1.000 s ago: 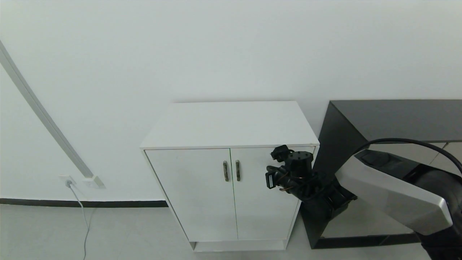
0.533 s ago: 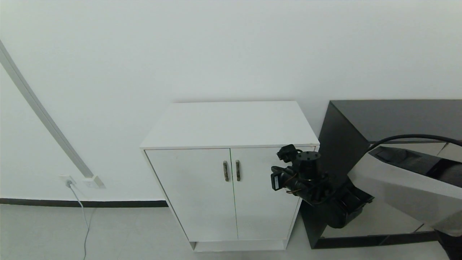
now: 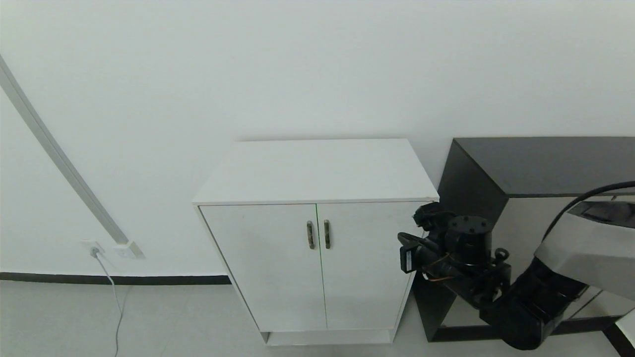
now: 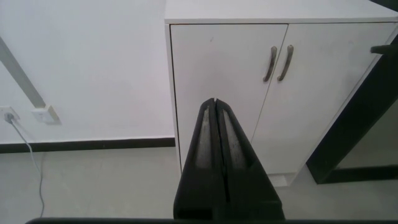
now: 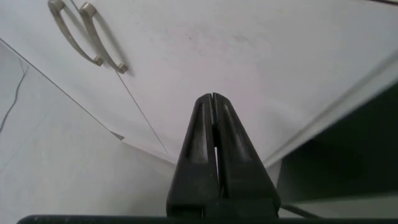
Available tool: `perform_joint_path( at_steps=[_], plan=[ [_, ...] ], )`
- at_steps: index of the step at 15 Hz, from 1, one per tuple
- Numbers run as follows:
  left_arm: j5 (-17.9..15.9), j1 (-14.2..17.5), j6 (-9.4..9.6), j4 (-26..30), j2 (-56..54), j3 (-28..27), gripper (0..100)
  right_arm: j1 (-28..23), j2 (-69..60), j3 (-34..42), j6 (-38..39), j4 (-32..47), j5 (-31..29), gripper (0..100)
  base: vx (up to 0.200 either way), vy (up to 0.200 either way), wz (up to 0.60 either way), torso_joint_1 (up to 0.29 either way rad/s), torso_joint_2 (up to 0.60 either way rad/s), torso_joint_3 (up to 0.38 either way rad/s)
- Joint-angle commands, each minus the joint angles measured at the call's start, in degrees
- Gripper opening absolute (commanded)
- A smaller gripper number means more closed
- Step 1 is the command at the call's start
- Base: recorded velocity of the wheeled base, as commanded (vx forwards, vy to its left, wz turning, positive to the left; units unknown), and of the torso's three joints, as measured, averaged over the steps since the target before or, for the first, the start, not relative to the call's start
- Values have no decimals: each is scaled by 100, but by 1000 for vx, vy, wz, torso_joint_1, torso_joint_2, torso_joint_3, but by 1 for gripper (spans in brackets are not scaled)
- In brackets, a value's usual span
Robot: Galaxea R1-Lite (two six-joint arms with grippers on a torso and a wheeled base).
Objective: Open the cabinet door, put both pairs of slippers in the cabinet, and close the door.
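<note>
The white cabinet (image 3: 312, 171) stands against the wall with both doors shut. Its two metal handles (image 3: 318, 234) sit side by side at the middle seam, and show again as the handles (image 4: 278, 63) in the left wrist view and the handles (image 5: 87, 34) in the right wrist view. My right gripper (image 3: 407, 257) hangs in front of the cabinet's right edge, level with the handles and well to their right, shut and empty (image 5: 212, 97). My left gripper (image 4: 214, 101) is shut on nothing and points at the left door (image 4: 217, 68) from some distance.
A black unit with a mirrored front (image 3: 526, 166) stands directly right of the cabinet. A wall socket with a cable (image 3: 94, 250) and a slanted conduit (image 3: 54, 148) are on the left. Bare floor (image 3: 149, 322) lies before the cabinet.
My right arm has drawn back to the right and slightly down, from in front of the right door to the cabinet's right edge. The doors stay shut.
</note>
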Motion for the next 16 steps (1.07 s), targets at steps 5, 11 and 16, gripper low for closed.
perform_joint_path(
  at_steps=[5, 11, 16],
  plan=[
    [-9, -1, 7, 7, -1, 0, 0, -718, -1448, 1677, 0, -417, 1, 0, 0, 0, 0, 0, 0, 0],
    [-9, -1, 7, 7, -1, 0, 0, -1746, -2555, 2837, -9, -514, 10, 0, 0, 0, 0, 0, 0, 0],
    [0, -1, -2, -2, -1, 0, 0, -2353, -3654, 3787, -18, -505, 89, 0, 0, 0, 0, 0, 0, 0]
  ],
)
